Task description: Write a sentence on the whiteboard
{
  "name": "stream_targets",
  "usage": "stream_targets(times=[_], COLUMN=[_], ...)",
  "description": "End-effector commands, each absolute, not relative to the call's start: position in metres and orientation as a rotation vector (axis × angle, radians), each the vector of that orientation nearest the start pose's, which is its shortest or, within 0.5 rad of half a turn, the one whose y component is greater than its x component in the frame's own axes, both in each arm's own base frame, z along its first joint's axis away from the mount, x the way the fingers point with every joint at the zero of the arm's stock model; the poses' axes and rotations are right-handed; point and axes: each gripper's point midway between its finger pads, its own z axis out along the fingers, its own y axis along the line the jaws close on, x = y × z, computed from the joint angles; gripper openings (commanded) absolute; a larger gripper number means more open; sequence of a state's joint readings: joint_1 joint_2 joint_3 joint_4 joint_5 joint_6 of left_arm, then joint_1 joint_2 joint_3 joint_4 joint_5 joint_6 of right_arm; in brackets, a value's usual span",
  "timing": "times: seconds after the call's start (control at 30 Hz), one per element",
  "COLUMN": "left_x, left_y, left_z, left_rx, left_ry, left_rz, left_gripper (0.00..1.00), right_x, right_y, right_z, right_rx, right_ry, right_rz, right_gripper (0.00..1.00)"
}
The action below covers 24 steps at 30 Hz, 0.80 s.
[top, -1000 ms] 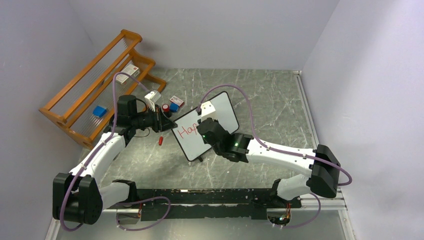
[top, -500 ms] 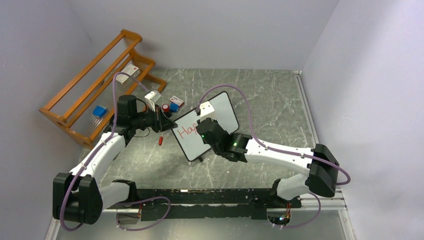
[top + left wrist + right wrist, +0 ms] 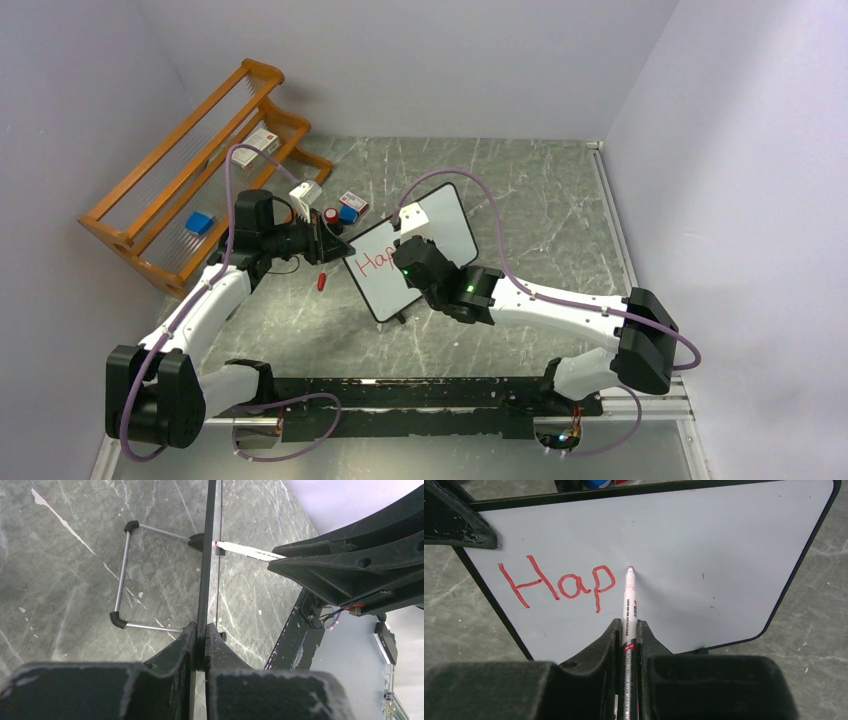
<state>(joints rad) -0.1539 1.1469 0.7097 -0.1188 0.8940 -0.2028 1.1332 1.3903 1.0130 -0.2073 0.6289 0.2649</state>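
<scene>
The whiteboard [image 3: 450, 228] stands tilted in mid-table, white with a thin black frame. Its face [image 3: 704, 540] carries the sentence's red letters "Hap" [image 3: 559, 582], also visible from above [image 3: 376, 262]. My left gripper [image 3: 338, 248] is shut on the board's left edge, which the left wrist view shows edge-on [image 3: 209, 555] between the pads [image 3: 220, 640]. My right gripper [image 3: 628, 630] is shut on a white marker [image 3: 629, 605]. The marker's red tip touches the board just right of the "p". From the left wrist, the marker [image 3: 245, 551] meets the board from the right.
An orange wooden rack [image 3: 190, 180] stands at the back left with small boxes in it. A white box [image 3: 305, 192], a dark red cylinder [image 3: 329, 216] and a blue-red box [image 3: 348, 207] lie behind the board. A red cap [image 3: 321, 281] lies near the left arm. The board's wire stand [image 3: 122, 575] rests on the table.
The right wrist has crept very slightly to the left with the marker. The lettering still reads "Hap" and the left arm has not moved.
</scene>
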Motion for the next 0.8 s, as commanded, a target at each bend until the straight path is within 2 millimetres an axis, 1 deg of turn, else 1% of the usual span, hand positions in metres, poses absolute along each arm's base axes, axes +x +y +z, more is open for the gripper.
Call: stream_targets(times=[0.0, 0.5, 0.77], left_x=[0.264, 0.265, 0.266], left_y=[-0.18, -0.179, -0.179], left_z=[0.158, 0.157, 0.157], left_rx=[0.458, 0.457, 0.457], left_ry=[2.116, 2.12, 2.121], left_rz=[-1.117, -1.115, -1.112], left_gripper=[0.05, 0.05, 0.05], right_x=[0.253, 0.252, 0.252], right_y=[0.306, 0.312, 0.307], right_z=[0.197, 0.204, 0.208], right_rx=[-0.487, -0.49, -0.476], right_ry=[1.946, 1.932, 1.927], right_rz=[0.193, 0.234, 0.231], right_gripper=[0.0, 0.0, 0.0])
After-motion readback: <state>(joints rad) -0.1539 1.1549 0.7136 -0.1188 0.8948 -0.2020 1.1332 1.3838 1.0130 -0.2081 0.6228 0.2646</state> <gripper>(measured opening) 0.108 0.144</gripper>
